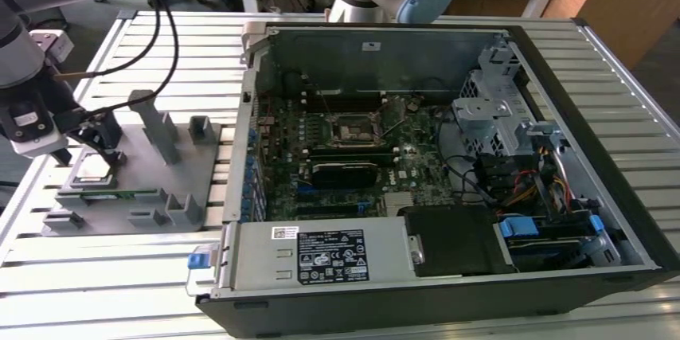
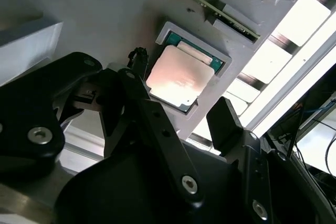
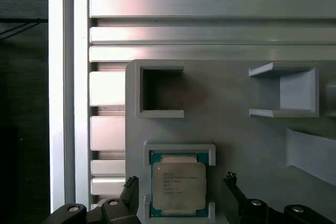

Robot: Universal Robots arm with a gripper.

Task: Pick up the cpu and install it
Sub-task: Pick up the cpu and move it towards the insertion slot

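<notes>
**Spread pincer straddles the cpu in its tray pocket**

Exterior view: the gripper (image 1: 89,155) hangs over a grey holder tray (image 1: 143,181), to the exterior view's left of the open computer case (image 1: 372,61). The cpu (image 1: 94,173) beneath it is hard to make out.

Second wrist view: the cpu (image 2: 181,80) lies flat in a shallow square pocket (image 2: 223,59), metal top up. It is square, with no long axis. The fingers (image 2: 152,119) stand apart on either side of it, and their bulk hides one pocket corner.

First wrist view: the whole cpu is in the picture, one edge just inside the border.
</notes>
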